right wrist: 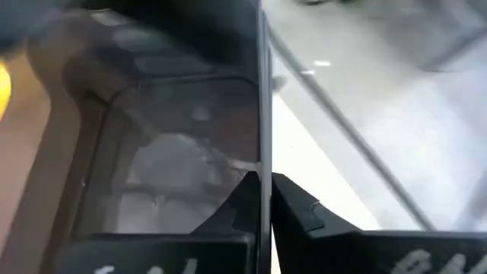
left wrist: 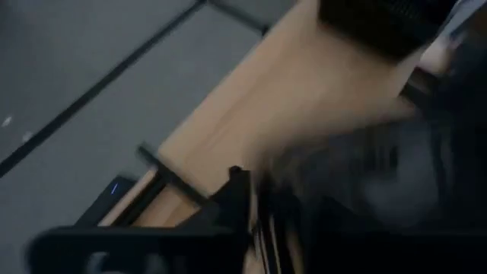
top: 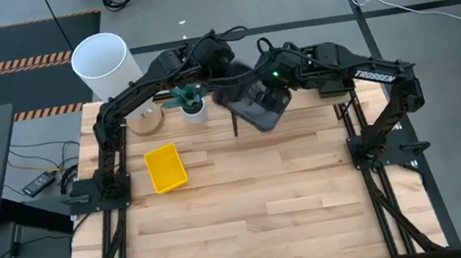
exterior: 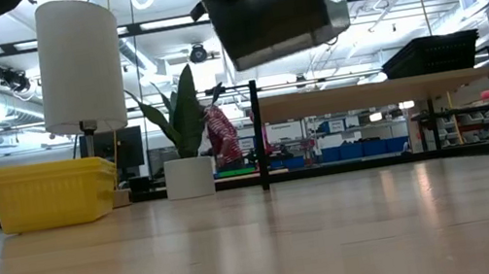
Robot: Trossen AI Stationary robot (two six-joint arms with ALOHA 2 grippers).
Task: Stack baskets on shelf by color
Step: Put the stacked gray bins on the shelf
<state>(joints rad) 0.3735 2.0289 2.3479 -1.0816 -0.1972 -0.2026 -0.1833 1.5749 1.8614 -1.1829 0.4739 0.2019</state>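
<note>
A smooth grey basket hangs tilted in the air over the shelf's left end and shows high in the low view. My right gripper is shut on it. My left gripper is close beside it, and its wrist view is blurred. The shelf stands on thin black posts at the table's far side. A black mesh basket rests on the shelf's right end. A yellow basket sits flat on the tabletop at the left. The other baskets are hidden. My right gripper pinches one side wall of the grey basket at its rim, one finger outside and the other inside the hollow. The basket is lifted clear of table and shelf and hangs tilted, one corner lower.
A white cylinder stands at the far left corner, with a small potted plant beside it and close to the left arm. The near half of the wooden tabletop is bare.
</note>
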